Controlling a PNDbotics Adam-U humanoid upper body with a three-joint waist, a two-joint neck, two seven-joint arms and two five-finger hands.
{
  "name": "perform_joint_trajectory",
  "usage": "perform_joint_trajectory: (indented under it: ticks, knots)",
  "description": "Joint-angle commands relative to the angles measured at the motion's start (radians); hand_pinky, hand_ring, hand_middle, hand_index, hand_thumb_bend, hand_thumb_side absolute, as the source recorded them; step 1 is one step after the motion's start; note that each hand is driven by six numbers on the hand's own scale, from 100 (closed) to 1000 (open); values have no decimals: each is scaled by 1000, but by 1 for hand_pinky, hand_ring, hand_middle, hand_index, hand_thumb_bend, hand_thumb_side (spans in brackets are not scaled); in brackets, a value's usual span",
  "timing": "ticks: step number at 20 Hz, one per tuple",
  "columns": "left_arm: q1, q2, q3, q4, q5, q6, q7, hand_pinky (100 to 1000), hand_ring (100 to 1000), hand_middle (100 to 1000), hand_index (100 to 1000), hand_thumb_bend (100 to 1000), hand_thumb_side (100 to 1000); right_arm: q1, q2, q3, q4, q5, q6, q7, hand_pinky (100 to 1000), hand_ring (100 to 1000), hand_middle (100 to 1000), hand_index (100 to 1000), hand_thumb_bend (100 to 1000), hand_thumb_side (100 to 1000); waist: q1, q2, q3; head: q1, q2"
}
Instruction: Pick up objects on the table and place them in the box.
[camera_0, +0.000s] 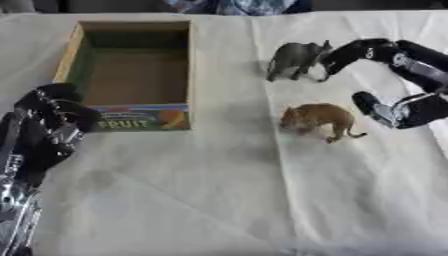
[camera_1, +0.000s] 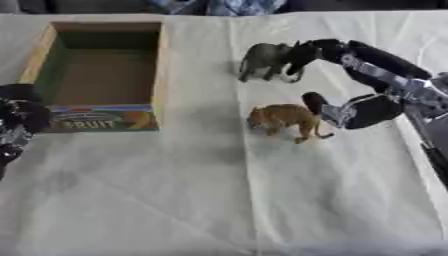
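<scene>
A grey toy elephant (camera_0: 295, 59) stands on the cloth right of the box. A brown toy animal (camera_0: 318, 118) stands nearer me, below it. My right hand (camera_1: 391, 80) comes in from the right and is open. Its fingers (camera_1: 317, 51) reach the elephant's head, and its thumb (camera_1: 337, 113) sits just right of the brown animal. Nothing is held. The cardboard fruit box (camera_0: 189, 65) lies open at the upper left, with nothing showing inside. My left hand (camera_0: 45, 126) hovers at the lower left, fingers relaxed and upward, just left of the box's front corner.
A pale cloth (camera_0: 219, 200) covers the whole table, with wide bare room in the front half. Blue fabric (camera_0: 245, 6) shows beyond the far edge.
</scene>
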Motion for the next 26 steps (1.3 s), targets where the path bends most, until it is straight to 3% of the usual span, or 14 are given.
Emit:
perform_joint_trajectory:
  ticks: [1, 9, 12, 19, 26]
  knots:
    - [-4, 16, -2, -8, -4, 0, -6, 521, 577, 578, 716, 773, 403, -31, -21, 16, 23, 26, -104, 101, 862, 773, 840, 928, 100, 623, 1, -18, 0, -9, 7]
    - [-3, 15, -2, -7, -4, -1, -7, 521, 577, 578, 716, 772, 402, -71, 4, 62, 114, 113, -147, 125, 858, 781, 847, 932, 100, 706, -1, -19, 2, -33, 0]
    - [-3, 15, -3, -6, -4, -1, -7, 521, 577, 578, 716, 772, 402, -78, 13, 69, 149, 172, -172, 112, 855, 788, 854, 935, 100, 696, -1, -19, 1, -36, -1]
    - [-4, 15, -2, -6, -5, -2, -8, 522, 577, 578, 716, 771, 402, -84, 31, 68, 234, 371, -240, 23, 850, 802, 866, 942, 100, 689, -3, -18, 2, -46, -7]
    - [-5, 15, -3, -5, -4, -2, -8, 522, 577, 578, 716, 771, 402, -86, 40, 70, 283, 512, -282, -70, 846, 810, 873, 945, 100, 684, -4, -19, 4, -52, -11]
